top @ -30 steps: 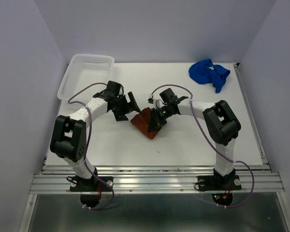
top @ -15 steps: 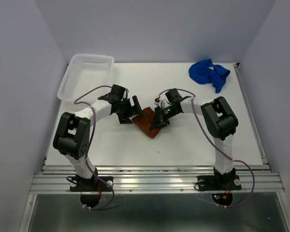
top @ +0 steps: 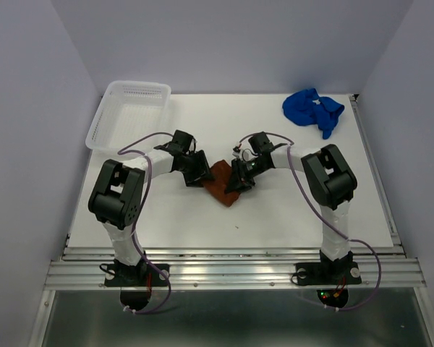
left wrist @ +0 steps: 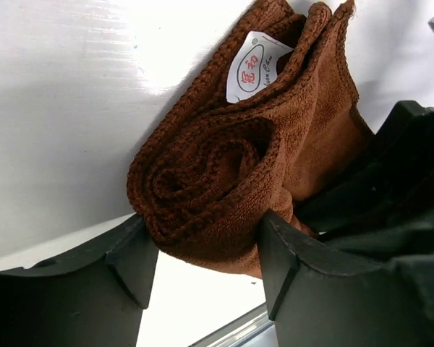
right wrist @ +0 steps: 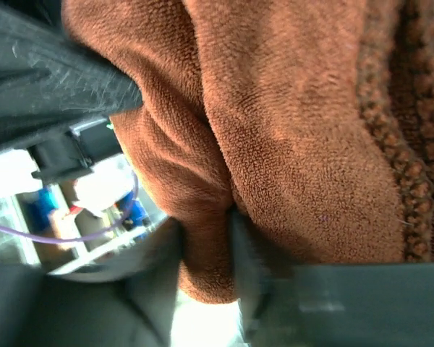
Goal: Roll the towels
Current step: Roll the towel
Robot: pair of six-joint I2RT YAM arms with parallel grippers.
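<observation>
The rust-brown towel [top: 220, 183] lies at the table's middle, rolled into a spiral, with its white tag [left wrist: 249, 65] showing in the left wrist view. My left gripper [top: 197, 168] is at its left end, and its jaws [left wrist: 202, 242] press both sides of the roll's end [left wrist: 202, 173]. My right gripper [top: 239, 178] is at the towel's right side, partly open around a fold of the brown cloth [right wrist: 210, 238]. The royal blue towel [top: 312, 110] lies crumpled at the far right corner, away from both grippers.
A white mesh basket [top: 129, 110] stands at the far left of the table. The metal rail [top: 231, 271] runs along the near edge by the arm bases. Grey walls close in left, right and back.
My left gripper has moved right onto the brown towel's end and narrowed around it. My right gripper has shifted slightly down, staying on the towel.
</observation>
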